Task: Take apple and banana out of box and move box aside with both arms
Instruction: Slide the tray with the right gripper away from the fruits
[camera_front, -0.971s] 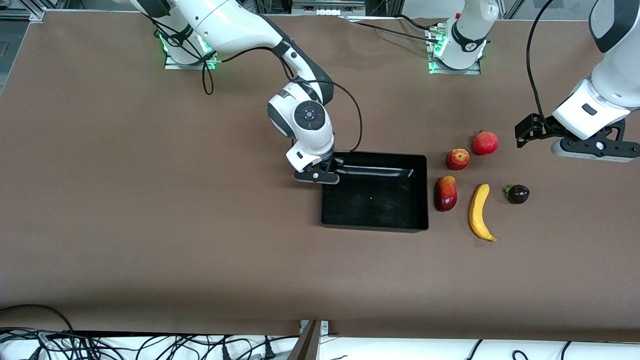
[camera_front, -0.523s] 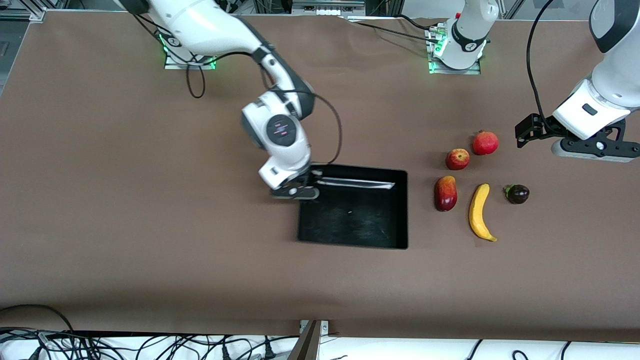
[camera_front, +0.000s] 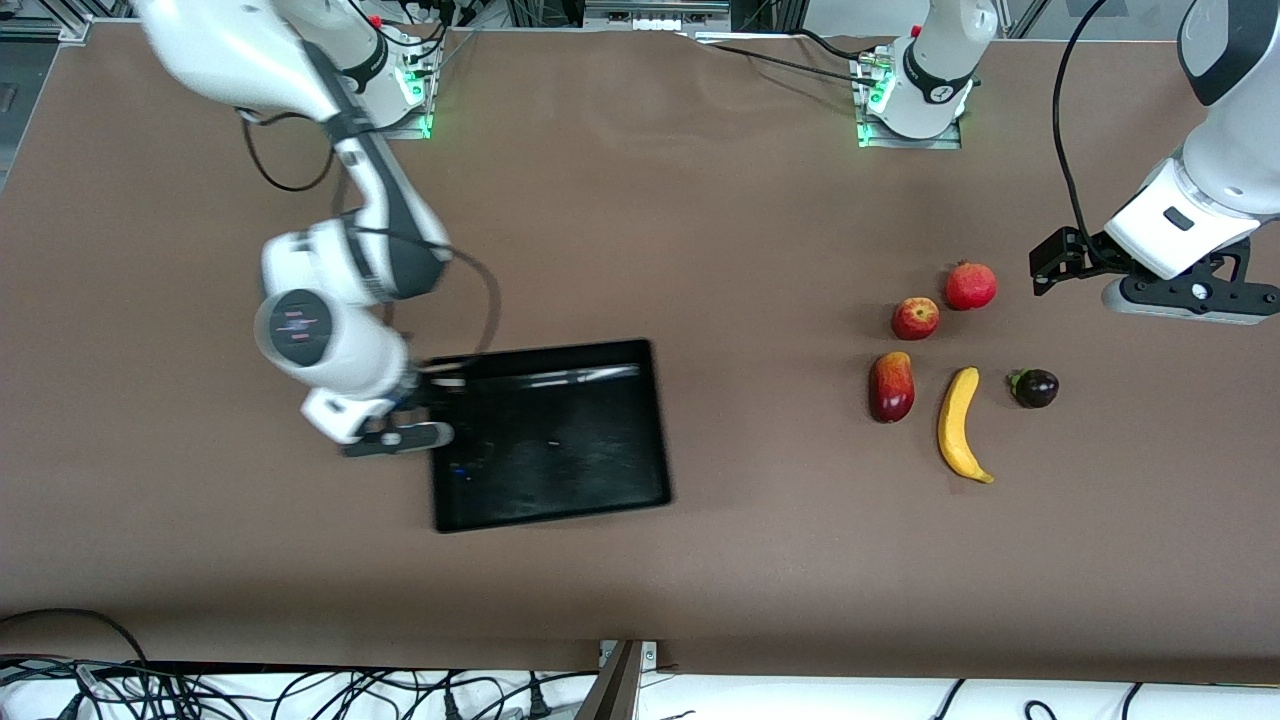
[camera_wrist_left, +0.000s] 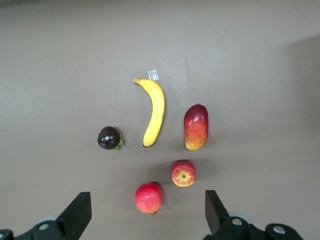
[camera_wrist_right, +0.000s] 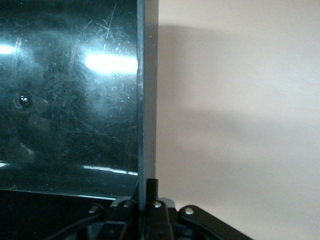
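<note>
Your right arm has the box by one short wall, the wall toward the right arm's end of the table, and the step in hand is the last one: moving it aside. The right gripper is clamped on that wall; in the right wrist view the fingers pinch the thin black edge, glossy floor on one side, bare brown table on the other. The arm reaches down from its base, elbow bent, wrist head low above the table beside the box. The box hangs slightly skewed above the table, empty, well apart from the fruit.

The fruit is already out. The mango lies nearest the box; the apple sits just beside it, farther from the front camera, with the red crowned fruit next along. The banana lies between the mango and a small dark purple fruit.

Your left arm waits, its left gripper held high toward its own end of the table, jaws wide and holding nothing; its wrist view looks straight down on all five fruits, the fingertips spread.

What comes next, by my reading: settle the box flat, then release the wall cleanly without tipping the tray. Only one arm is on the box, so watch for it swinging round the pinch point.
</note>
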